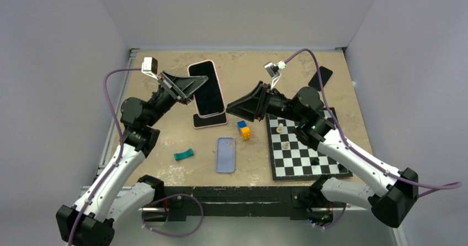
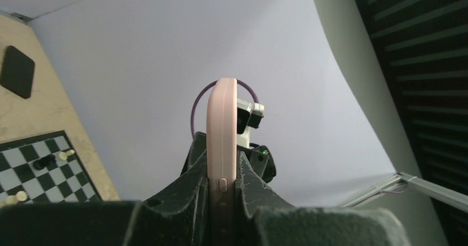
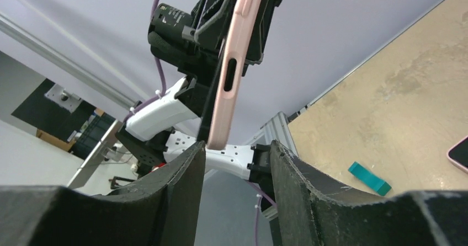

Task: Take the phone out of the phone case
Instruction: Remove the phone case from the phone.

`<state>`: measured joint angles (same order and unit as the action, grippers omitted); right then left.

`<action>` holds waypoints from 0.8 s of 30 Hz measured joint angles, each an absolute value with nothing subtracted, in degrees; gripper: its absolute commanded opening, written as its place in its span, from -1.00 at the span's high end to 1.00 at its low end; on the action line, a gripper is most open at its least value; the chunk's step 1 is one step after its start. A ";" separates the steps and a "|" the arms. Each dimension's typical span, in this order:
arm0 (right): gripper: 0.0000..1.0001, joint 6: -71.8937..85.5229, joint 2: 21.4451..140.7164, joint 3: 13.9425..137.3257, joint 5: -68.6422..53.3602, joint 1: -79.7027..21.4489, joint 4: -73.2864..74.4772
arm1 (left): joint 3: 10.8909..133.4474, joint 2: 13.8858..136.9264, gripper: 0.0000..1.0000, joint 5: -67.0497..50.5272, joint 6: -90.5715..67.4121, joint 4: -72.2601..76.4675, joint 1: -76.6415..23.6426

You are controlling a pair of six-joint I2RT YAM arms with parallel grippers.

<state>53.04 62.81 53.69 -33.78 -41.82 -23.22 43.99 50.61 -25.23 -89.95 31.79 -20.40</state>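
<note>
A phone in a pink case (image 1: 205, 89) is held tilted above the table's middle. My left gripper (image 1: 197, 84) is shut on its left edge. In the left wrist view the case (image 2: 222, 124) stands edge-on between my fingers (image 2: 193, 174), side buttons showing. My right gripper (image 1: 230, 108) is open, just right of the phone's lower end. In the right wrist view the case's lower corner (image 3: 234, 64) hangs just above my left fingertip (image 3: 190, 158), and the gap between the fingers is empty. A pink-rimmed dark slab (image 1: 210, 121) lies flat on the table under the held phone.
A lavender phone case (image 1: 225, 154) lies near the front. A teal piece (image 1: 184, 154) is to its left. Blue and yellow cubes (image 1: 243, 129) sit by a chessboard (image 1: 306, 152) with a few pieces. A black pad (image 1: 320, 78) lies at the back right.
</note>
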 measured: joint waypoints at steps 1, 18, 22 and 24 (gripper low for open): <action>-0.04 53.17 62.00 53.65 -33.41 -41.80 -22.26 | 44.18 49.63 1.00 -25.32 -88.20 29.76 -20.49; 0.20 61.71 61.56 53.21 -34.15 -43.48 -27.92 | 45.91 47.24 1.00 -25.04 -77.76 20.49 -20.71; 0.18 61.49 61.78 53.21 -34.00 -43.86 -26.70 | 45.91 47.24 1.00 -25.04 -77.69 20.43 -20.71; 0.17 61.49 61.89 53.21 -34.00 -43.90 -26.79 | 45.91 47.31 1.00 -25.04 -77.69 20.45 -20.71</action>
